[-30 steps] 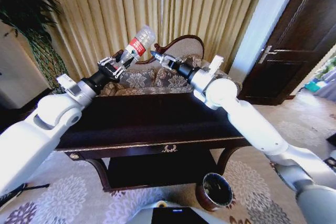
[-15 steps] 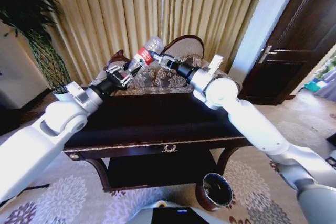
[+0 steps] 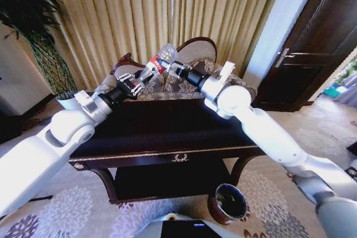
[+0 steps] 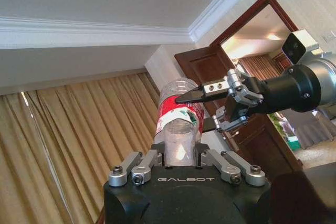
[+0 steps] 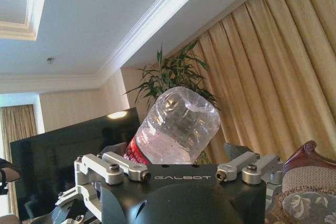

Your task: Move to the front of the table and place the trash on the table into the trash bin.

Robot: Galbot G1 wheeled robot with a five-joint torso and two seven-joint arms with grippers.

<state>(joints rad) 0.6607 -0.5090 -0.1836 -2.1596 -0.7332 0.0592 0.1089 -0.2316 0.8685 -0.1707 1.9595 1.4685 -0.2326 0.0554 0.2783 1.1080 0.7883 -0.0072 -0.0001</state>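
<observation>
Bottle [image 3: 158,63], clear plastic with a red label, hung in the air above the far edge of the dark table [image 3: 167,132], up around 12 o'clock in the head view, tilted with its base toward 1 o'clock. The left gripper [image 3: 137,82] was clenched on its lower end, fingers [image 4: 137,168] hugging the neck in the left wrist view. The right gripper [image 3: 170,66] reached in from 3 o'clock, its fingers [image 4: 205,93] spread on either side of the labelled body, not clearly pressed on it. Down at 5 o'clock the trash bin [image 3: 228,203] stood on the carpet just beside the table's leg, with the floral sofa [image 3: 181,82] behind.
</observation>
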